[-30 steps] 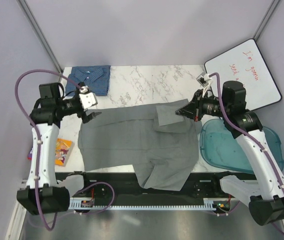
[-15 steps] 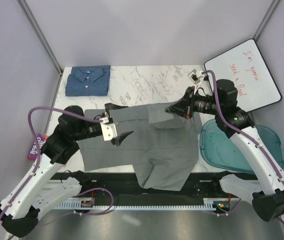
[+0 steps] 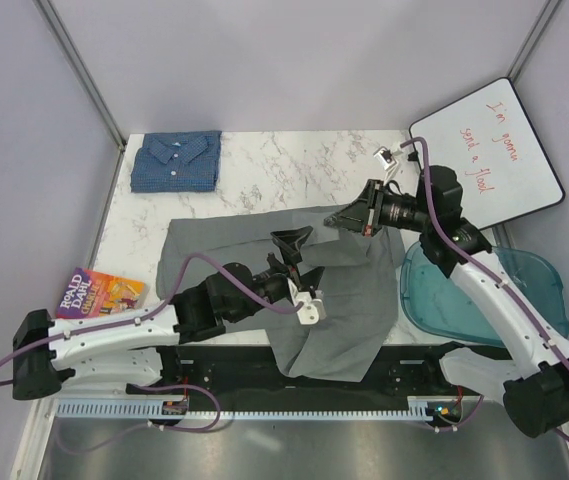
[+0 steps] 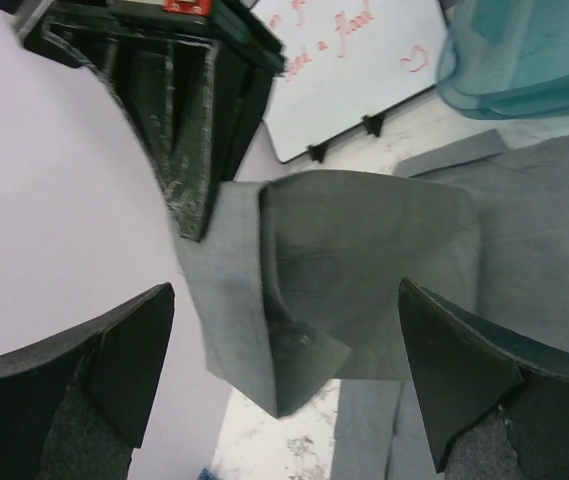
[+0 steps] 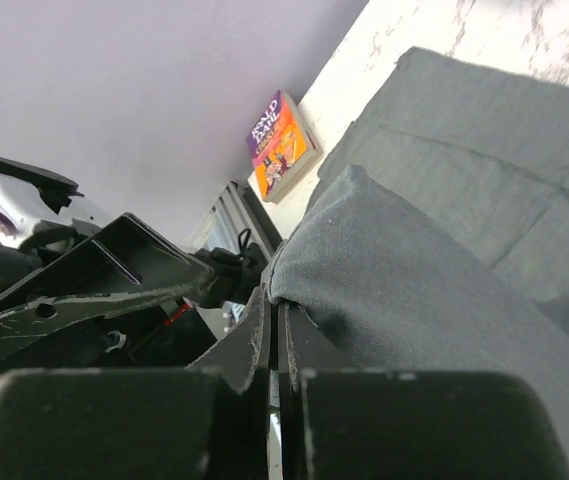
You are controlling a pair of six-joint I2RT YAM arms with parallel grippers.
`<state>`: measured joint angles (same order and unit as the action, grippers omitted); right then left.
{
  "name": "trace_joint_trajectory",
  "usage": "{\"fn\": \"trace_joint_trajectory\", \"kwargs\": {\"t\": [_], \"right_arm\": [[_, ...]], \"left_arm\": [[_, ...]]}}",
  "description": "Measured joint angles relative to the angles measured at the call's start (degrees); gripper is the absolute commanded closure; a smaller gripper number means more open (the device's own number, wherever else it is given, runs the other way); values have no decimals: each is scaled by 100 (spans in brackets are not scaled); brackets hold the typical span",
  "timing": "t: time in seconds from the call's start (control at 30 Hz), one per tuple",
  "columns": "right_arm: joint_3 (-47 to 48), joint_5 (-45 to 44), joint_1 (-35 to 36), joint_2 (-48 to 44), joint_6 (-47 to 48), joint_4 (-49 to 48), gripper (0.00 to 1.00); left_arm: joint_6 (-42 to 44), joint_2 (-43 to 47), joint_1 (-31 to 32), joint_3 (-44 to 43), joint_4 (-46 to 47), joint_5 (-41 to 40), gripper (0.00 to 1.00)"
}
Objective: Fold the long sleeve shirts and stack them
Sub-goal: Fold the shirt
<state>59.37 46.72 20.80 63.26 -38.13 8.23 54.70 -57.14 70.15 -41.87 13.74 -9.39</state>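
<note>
2 shirts: grey shirt (image 3: pixel 214 245) spread mid-table (image 3: pixel 304 165), centre hidden under L arm (image 3: pixel 134 325), near hem off table edge, blue shirt (image 3: pixel 176 162) folded far-left of grey, 1 book (image 3: pixel 99 293) near-left, R gripper (image 3: pixel 336 221) clamped on grey's far-right fold, L gripper (image 3: pixel 292 240) jaws fully apart, empty, over grey's centre.

- The grey shirt (image 3: pixel 359 300) is seen in plain mid-grey, with no pattern.
- The blue shirt (image 3: pixel 176 163), far left, is shown in blue with a fine check and small white buttons.
- The table (image 3: pixel 304 165) is patterned as white marble with grey veins.
- The book (image 3: pixel 99 295), near left, is coloured purple and orange, with white lettering.
- The tray (image 3: pixel 484 295), right, is seen as clear teal.
- The whiteboard (image 3: pixel 494 140), far right, is white, black-edged, with red handwriting.
- The walls (image 3: pixel 294 60) are coloured pale lilac-grey.
</note>
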Motion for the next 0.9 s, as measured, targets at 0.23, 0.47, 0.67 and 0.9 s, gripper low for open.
{"fn": "trace_joint_trajectory", "kwargs": {"t": [0.23,0.47,0.67,0.9], "right_arm": [[-452,107,0,-120,-483,-225,100],[-463,149,-2,-356,-492,-302,77],[-203,509,-76,-354,595,588,53],[1335,739,-1163,-111,3746,3698,50]], "left_arm": [[433,-605,72,-7,942,-610,55],[494,-667,22,-212,693,-750,98],[348,-251,-46,-629,-640,-334,98],[-55,553,-422,-1014,-2503,682,98]]}}
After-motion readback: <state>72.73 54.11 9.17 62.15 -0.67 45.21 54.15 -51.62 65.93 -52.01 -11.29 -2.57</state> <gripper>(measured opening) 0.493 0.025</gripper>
